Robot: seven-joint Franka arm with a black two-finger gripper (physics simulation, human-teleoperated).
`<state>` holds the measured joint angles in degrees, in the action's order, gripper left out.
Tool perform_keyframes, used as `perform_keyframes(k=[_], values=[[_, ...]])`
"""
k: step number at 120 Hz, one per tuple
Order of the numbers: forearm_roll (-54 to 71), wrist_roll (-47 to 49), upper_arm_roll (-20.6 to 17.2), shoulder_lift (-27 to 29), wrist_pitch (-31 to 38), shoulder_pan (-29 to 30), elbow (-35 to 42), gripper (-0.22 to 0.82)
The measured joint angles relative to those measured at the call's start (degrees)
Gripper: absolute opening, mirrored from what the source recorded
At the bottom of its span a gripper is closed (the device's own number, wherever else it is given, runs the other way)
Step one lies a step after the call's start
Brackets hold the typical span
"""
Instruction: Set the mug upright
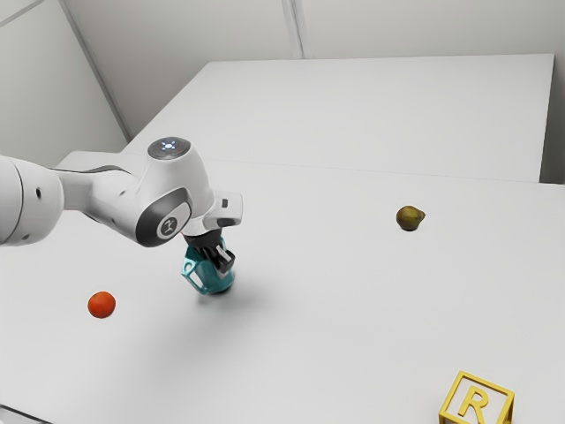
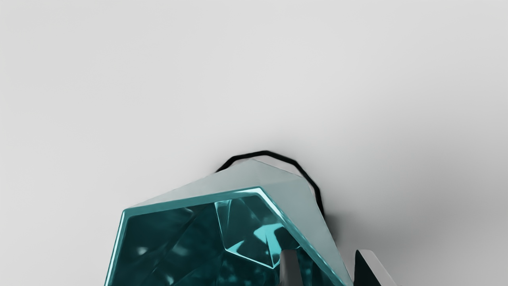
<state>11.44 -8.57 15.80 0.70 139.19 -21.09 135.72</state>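
Observation:
A teal, faceted mug (image 1: 198, 274) stands tilted beneath the hand in the exterior view, its dark-rimmed base low toward the table. My gripper (image 1: 226, 258) is at its upper side, on the exterior view's right. In the wrist view the mug (image 2: 278, 174) shows its open mouth and, beyond its pale outer wall, the black edge of its base. The gripper (image 2: 325, 264) is open astride the mug's wall, one finger inside the mouth and the other outside, with gaps visible beside the wall. The lower parts of the fingers and part of the mug are cut off there.
On the white table (image 1: 309, 353), an orange-red ball (image 1: 101, 305) lies on the exterior view's left of the mug. A brownish-green, pear-like fruit (image 1: 409, 218) is farther back on the exterior view's right. A yellow letter block (image 1: 477, 402) sits at the near edge.

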Motion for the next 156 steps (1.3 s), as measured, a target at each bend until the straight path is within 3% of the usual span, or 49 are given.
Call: perform_keyframes(k=[41, 93, 112, 125, 142, 156], values=[[0.03, 0.67, -0.06, 1.20, 0.05, -0.03, -0.25, 0.31], [-0.22, 1.32, -1.12, 10.19, -1.54, -0.36, -0.68, 0.39], [-4.88, 1.43, -2.89, 7.32, -12.29, -0.32, -17.43, 0.50], [-8.26, 1.53, -2.65, 1.32, -23.82, 0.43, -31.06, 0.54], [-10.94, 1.53, -1.78, -10.52, -37.90, 1.11, -51.29, 0.57], [-12.96, 1.49, -1.68, -14.67, -45.03, 1.12, -57.89, 0.59]])
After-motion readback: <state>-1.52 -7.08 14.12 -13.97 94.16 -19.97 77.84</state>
